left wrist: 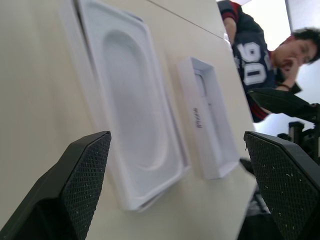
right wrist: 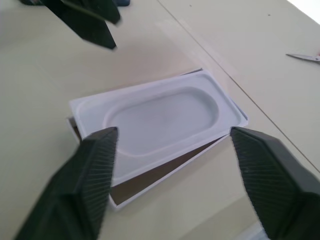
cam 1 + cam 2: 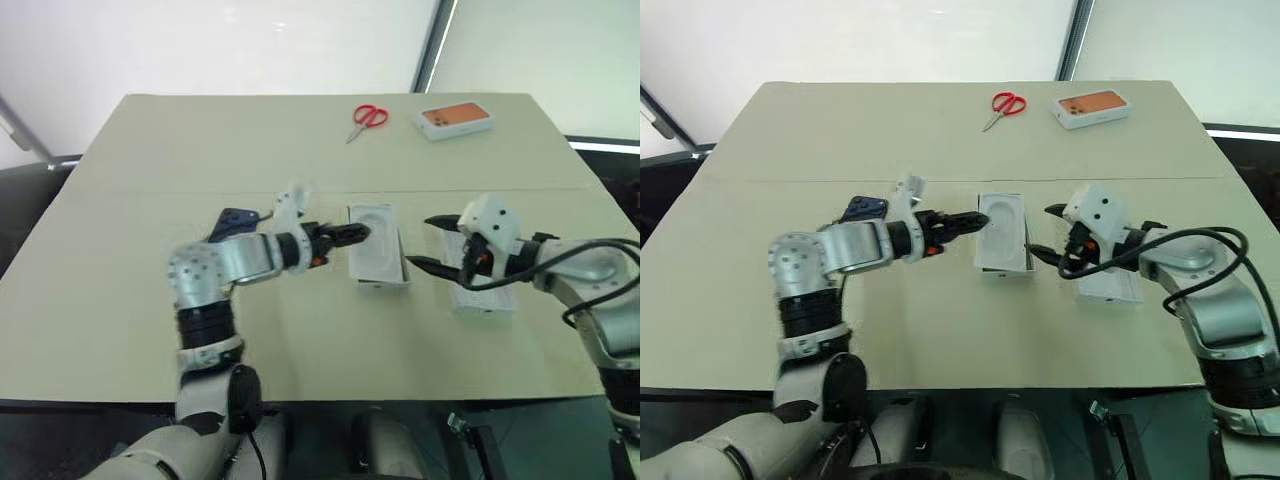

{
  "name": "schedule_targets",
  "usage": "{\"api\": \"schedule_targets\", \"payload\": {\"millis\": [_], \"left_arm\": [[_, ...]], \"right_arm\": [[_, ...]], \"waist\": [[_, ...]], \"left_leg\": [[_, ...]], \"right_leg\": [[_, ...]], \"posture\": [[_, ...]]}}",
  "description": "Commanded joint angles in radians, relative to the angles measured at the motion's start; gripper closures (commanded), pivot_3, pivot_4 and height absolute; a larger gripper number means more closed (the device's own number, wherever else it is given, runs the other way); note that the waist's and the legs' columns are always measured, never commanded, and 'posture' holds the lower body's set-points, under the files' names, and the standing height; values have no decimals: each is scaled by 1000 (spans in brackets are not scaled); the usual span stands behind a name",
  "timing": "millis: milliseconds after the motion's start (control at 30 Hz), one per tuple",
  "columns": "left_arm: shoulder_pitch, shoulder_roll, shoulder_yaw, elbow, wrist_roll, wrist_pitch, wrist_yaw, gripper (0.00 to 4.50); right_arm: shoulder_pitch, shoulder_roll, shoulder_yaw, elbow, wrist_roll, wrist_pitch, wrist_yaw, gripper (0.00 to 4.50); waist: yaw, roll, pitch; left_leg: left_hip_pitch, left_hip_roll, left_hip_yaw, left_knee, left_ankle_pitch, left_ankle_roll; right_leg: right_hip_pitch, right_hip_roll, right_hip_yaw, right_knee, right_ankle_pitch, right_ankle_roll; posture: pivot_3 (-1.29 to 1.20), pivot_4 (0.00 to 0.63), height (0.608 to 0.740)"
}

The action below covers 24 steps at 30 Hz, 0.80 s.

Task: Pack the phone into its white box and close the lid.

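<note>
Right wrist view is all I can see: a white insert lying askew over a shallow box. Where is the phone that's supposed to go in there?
Observer: The phone lies on the table to the left of the white box, partly hidden behind the left arm.
Operator: And the lid?
Observer: The lid lies inside up just to the right of the box, beneath the right arm.
Operator: Anything else out there?
Observer: A white box with an orange top sits near the table's far right corner.
</note>
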Motion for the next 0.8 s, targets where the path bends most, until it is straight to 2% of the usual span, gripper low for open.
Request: {"api": "schedule_targets", "payload": {"millis": [33,67,133,167,267,500,633,800], "left_arm": [[49,82,-54,-91,46,-86,-128,0],[81,150,-94,-136,90,-150,-203,0],[159,296,-211,-221,243,-331,-347,0],[199,356,-268,-245,325,-425,-405,0],[288,471,-387,-254,485,-634,-551,0],[431,515,-383,-248,584,-917,-785,0],[493,554,-381,-251,615,-973,-868,0],[525,564,-357,-232,645,-983,-893,0]], "right_arm": [[-65,29,40,29,-44,21,-38,2912],[-87,45,67,40,-58,36,-46,3280],[-133,85,117,70,-97,73,-79,4373],[-147,99,139,79,-115,74,-88,4448],[-180,133,192,108,-164,79,-106,4448],[-257,204,283,185,-246,129,-130,4448],[-267,211,306,217,-267,180,-116,4448],[-241,179,327,201,-270,195,-50,4448]], "waist": [[4,1,0],[5,0,0],[4,1,0],[4,1,0],[8,1,0],[4,2,0],[1,2,0],[3,2,0]], "left_leg": [[0,0,0,0,0,0],[0,0,0,0,0,0],[-1,0,0,0,0,0],[-1,0,0,0,0,0],[-1,0,0,-1,0,0],[-2,0,-1,-1,0,0],[-2,0,-1,-1,-1,1],[-2,0,-1,-1,-4,8]], "right_leg": [[0,0,0,0,0,0],[0,-1,0,0,0,0],[0,-1,0,-1,0,0],[0,-1,1,-1,0,0],[-1,-1,1,-2,0,-1],[-2,-3,1,-2,0,-1],[-2,-3,1,-2,0,0],[-2,-3,0,-2,0,0]], "posture": [[0,150,697],[0,150,697],[0,150,697],[0,150,697],[0,150,697],[0,150,697],[0,150,697],[0,150,697]]}}
